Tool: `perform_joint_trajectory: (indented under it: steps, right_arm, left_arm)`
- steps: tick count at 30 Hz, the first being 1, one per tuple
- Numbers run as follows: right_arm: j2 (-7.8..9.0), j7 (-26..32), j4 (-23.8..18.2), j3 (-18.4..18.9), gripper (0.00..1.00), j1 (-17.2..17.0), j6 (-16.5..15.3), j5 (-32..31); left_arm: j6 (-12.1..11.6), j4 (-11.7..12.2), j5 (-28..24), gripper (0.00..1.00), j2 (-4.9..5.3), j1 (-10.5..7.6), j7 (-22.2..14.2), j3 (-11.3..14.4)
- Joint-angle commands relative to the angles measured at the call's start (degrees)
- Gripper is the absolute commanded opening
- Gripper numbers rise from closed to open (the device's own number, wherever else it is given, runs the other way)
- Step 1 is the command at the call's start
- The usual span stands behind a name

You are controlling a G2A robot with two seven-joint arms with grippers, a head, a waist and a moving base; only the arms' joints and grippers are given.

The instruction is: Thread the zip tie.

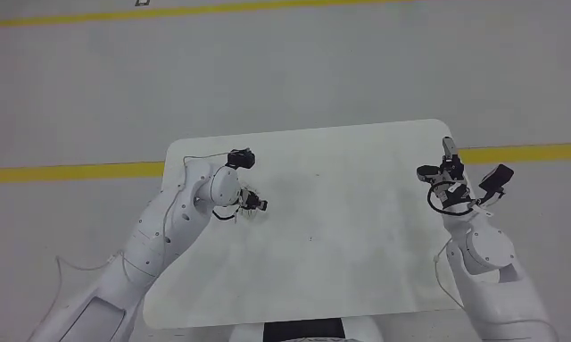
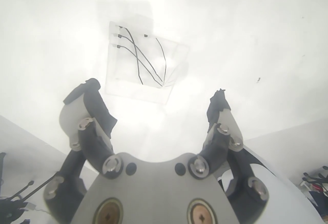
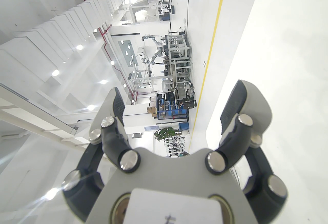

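Several black zip ties (image 2: 143, 58) lie in a shallow clear tray (image 2: 176, 55) on the white table (image 1: 357, 226). In the left wrist view my left gripper (image 2: 153, 93) hovers just short of the tray, open, with nothing between its dark-tipped fingers (image 2: 89, 96). From above, that gripper (image 1: 258, 203) is over the table's left part. My right gripper (image 3: 176, 91) is open and holds nothing; it is raised at the table's right edge (image 1: 449, 154) and faces out toward the room.
The table's edge (image 3: 230, 96) runs beside my right gripper, with grey floor and a yellow floor line (image 1: 268, 4) beyond. Racks and machinery (image 3: 176, 55) stand far off in the hall.
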Motion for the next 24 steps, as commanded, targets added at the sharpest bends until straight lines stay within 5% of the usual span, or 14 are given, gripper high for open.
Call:
perform_joint_trajectory:
  steps: [1, 24]
  right_arm:
    - [0.0, 0.0, 0.0, 0.0, 1.0, 0.0, 0.0, 0.0]
    - [0.0, 0.0, 0.0, 0.0, 1.0, 0.0, 0.0, 0.0]
  left_arm:
    - [0.0, 0.0, 0.0, 1.0, 0.0, 0.02, 0.1, 0.0]
    - [0.9, -4.4, 3.0, 1.0, 0.59, 1.22, -0.8, 0.0]
